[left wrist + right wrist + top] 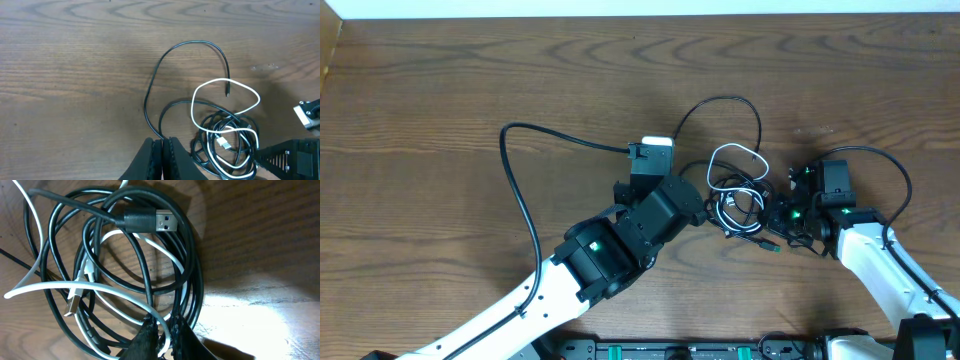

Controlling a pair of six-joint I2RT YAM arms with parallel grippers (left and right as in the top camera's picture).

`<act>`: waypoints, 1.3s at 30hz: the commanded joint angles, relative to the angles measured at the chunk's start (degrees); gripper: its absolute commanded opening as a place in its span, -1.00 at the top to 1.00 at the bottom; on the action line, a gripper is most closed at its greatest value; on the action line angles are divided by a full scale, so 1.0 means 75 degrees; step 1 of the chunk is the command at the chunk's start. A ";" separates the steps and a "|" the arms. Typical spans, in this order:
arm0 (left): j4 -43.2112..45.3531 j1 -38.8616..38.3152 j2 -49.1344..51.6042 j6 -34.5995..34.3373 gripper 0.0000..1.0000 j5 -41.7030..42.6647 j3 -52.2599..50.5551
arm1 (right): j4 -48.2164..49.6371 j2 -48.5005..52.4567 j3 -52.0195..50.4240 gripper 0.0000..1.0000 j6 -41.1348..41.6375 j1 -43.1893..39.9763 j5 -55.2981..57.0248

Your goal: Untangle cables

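As I am looking down from overhead, the cables [740, 197] are lying in a knotted coil just right of centre, directly between my two grippers. The left gripper [161, 146] is sitting on the coil's left side with its fingers pressing together at the bottom edge of its wrist view. It is apparently pinching the black cable [197, 42], whose free loop is arching toward the top of that frame and ending in a small plug. The right gripper [161, 329] is sitting at the coil's lower right edge, fingers nearly meeting, with the white cable [90, 284] running into the narrow gap. I am judging that a pinch, though I cannot tell how firm. The bulk of the coil is lying nearer the right gripper, so I am expecting the separating pull to run left to right across the table [420, 100], each gripper drawing toward its own side.
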 commanded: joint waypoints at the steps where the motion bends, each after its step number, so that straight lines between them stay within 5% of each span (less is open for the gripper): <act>1: -0.0047 0.0032 0.0006 -0.0044 0.82 -0.0070 0.0160 | 0.0000 0.0052 -0.0082 0.77 -0.0026 0.0026 0.0064; 3: -0.0058 0.0032 0.0006 -0.0044 0.82 -0.0070 0.0163 | 0.0009 0.0052 -0.0085 0.54 -0.0026 0.0047 0.0067; 6: -0.0073 0.0032 0.0006 -0.0044 0.82 -0.0070 0.0160 | 0.0087 0.0052 -0.0085 0.52 -0.0026 0.0143 0.0096; 14: -0.0146 0.0032 0.0006 -0.0044 0.82 -0.0070 0.0160 | 0.0318 0.0061 -0.0085 0.75 0.0166 0.0536 0.0606; 17: -0.0154 0.0032 0.0006 -0.0044 0.82 -0.0070 0.0160 | 0.0315 0.0067 -0.0085 0.98 0.0181 0.0621 0.0627; 23: -0.0163 0.0032 0.0006 -0.0041 0.82 -0.0070 0.0163 | 0.0469 -0.0070 -0.0015 0.98 0.0073 0.0615 -0.0096; 28: -0.0213 0.0032 0.0006 -0.0044 0.36 -0.0070 0.0160 | 0.0364 -0.0609 0.0341 0.97 0.0023 0.0618 -0.0918; 31: -0.0210 0.0032 0.0006 -0.0041 -0.08 -0.0070 0.0160 | 0.0312 -0.1052 0.0554 0.97 0.0029 0.0618 -0.1338; 33: -0.0213 0.0032 0.0006 -0.0041 -0.55 -0.0070 0.0160 | 0.0128 -0.1370 0.0699 0.97 0.0029 0.0618 -0.1329; 39: -0.0242 0.0032 0.0006 -0.0044 -0.61 0.0117 0.0160 | -0.0038 -0.2142 0.0979 0.97 0.0093 0.0618 -0.1288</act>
